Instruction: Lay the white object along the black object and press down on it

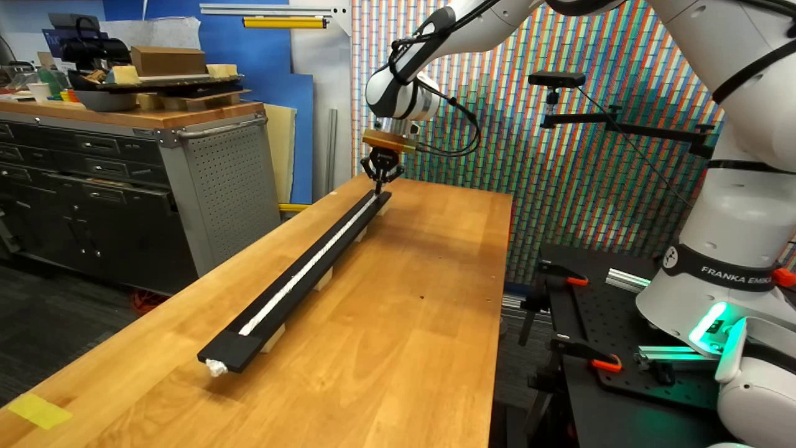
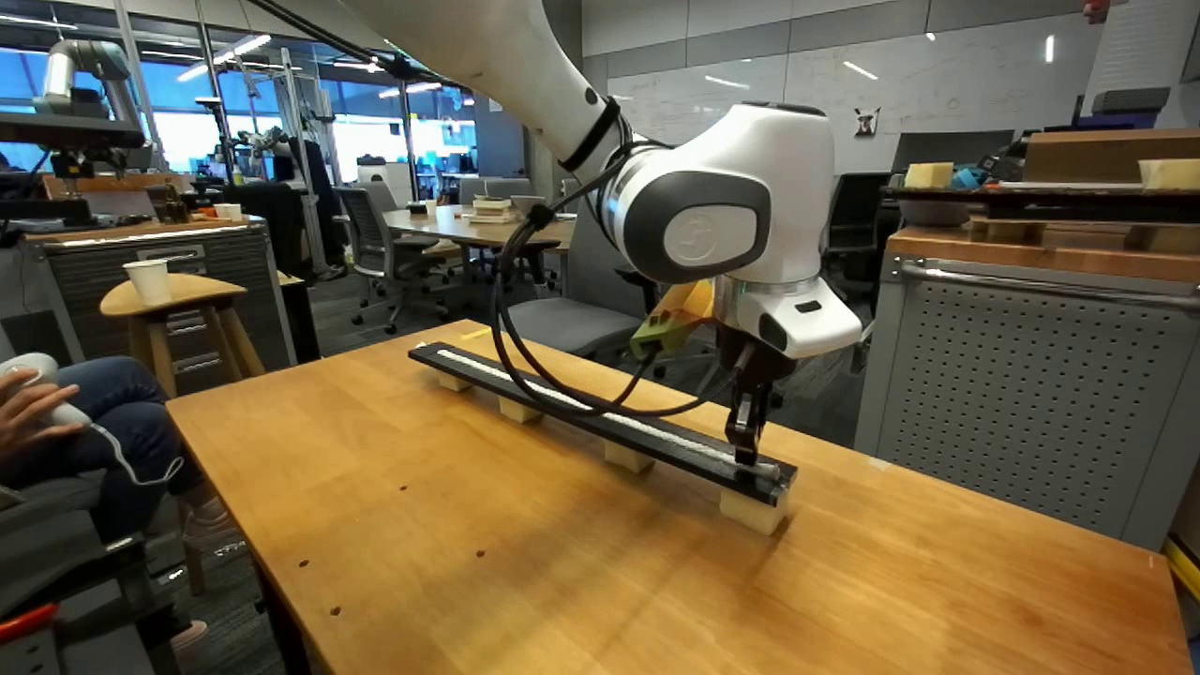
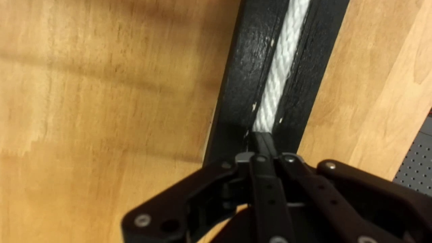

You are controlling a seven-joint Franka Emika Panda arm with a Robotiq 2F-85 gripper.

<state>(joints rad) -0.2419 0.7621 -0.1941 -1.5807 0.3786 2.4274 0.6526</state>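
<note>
Wrist view — white rope (image 3: 280,67) lengthwise along the black rail (image 3: 248,60), long axis steeply toward upper right — gripper (image 3: 262,135) tips together.

Loads of bare wooden tabletop (image 2: 600,572) lower center in an exterior view, you could reach straight through. Mid-frame the black grooved rail (image 2: 623,429) is in the way, but I see gaps between the pale blocks (image 2: 750,512) under it. Gripper (image 2: 746,456) plugs the space above its right end, cables (image 2: 504,272) loop across its middle.
</note>
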